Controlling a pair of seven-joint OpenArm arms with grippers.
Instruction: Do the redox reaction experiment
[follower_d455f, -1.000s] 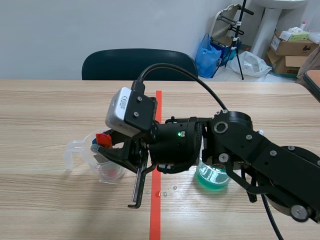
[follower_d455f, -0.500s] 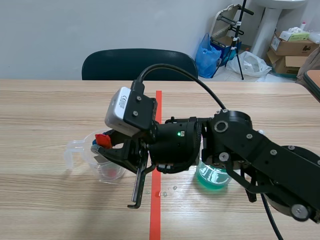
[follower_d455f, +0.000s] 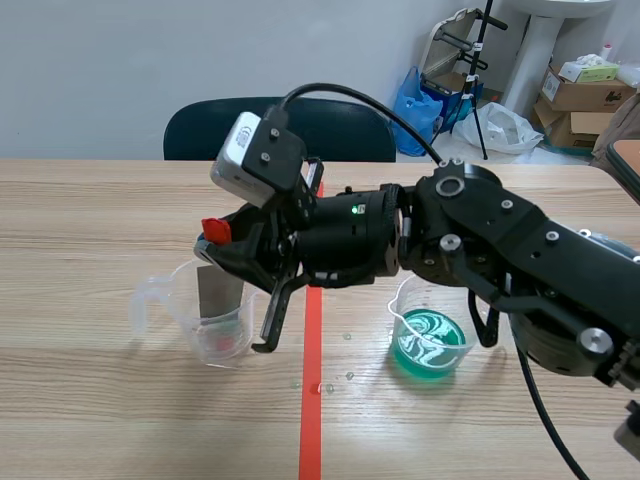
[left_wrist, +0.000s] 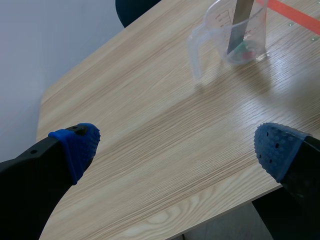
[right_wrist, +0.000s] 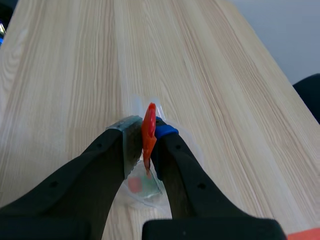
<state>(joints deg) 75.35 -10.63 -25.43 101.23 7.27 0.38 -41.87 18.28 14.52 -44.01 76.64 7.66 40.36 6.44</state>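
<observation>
my right hand (right_wrist: 146, 131): clamped on red tab (follower_d455f: 215, 229) | grey strip (follower_d455f: 218, 292) hangs below the tab, upright, lower end inside clear measuring cup (follower_d455f: 165, 300) left of the tape line | beaker of green liquid (follower_d455f: 430, 340) right of the line, apart from the cup | my left hand (left_wrist: 175, 145): fingers apart, holding nothing, over the desk (left_wrist: 150, 115) edge, cup ahead

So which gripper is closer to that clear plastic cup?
Right. The right gripper sits just above the clear cup, shut on a metal strip standing in it; the left gripper is open, far from it.
</observation>
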